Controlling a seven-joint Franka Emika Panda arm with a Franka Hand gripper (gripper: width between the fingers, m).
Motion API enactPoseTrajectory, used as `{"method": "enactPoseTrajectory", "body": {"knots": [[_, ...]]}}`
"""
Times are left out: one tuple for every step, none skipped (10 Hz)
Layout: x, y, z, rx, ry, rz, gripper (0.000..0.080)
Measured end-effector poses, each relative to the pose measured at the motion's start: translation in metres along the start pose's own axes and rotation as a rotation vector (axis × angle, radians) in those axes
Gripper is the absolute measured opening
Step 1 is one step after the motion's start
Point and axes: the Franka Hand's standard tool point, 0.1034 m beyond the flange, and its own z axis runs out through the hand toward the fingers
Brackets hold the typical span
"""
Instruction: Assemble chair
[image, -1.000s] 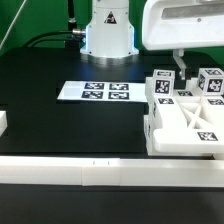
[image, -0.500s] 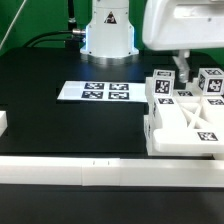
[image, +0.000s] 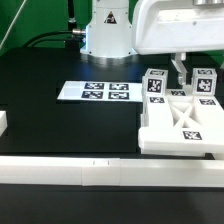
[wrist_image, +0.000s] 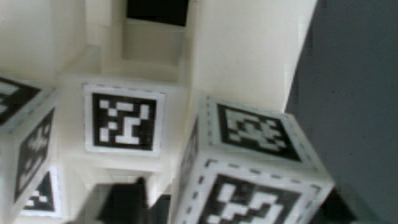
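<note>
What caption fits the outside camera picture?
Robot pincer reaches into white blocky plastic chair parts on a black table.

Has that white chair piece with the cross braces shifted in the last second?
Yes. The chair piece slid toward the exterior view's left, nearer the marker board, and looks tilted now.

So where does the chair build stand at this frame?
Done: the white chair parts sit clustered at the exterior view's right, cross-braced frame lying flat among tagged posts. In hand: the gripper is down among the posts; whether it grips one is unclear. Left: no standing chair is visible. The marker board lies apart.
</note>
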Motion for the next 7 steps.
{"method": "enactPoseTrajectory", "body": {"knots": [[0.0001,-0.0002,0.0008,0.0,0.002,-0.001,0.0284],[0.0005,-0.0002,0.0009,-0.001,0.005,-0.001,0.0284],[0.0021,0.0002,0.001,-0.002,0.017,-0.005,0.0285],[0.0051,0.0009,0.0009,-0.005,0.046,-0.018,0.0285],[0.0081,0.0037,0.0011,-0.011,0.081,-0.043,0.0285],[0.0078,0.0033,0.0012,-0.01,0.079,-0.041,0.0285],[0.0078,0.0029,0.0012,-0.006,0.08,0.005,0.0285]]}}
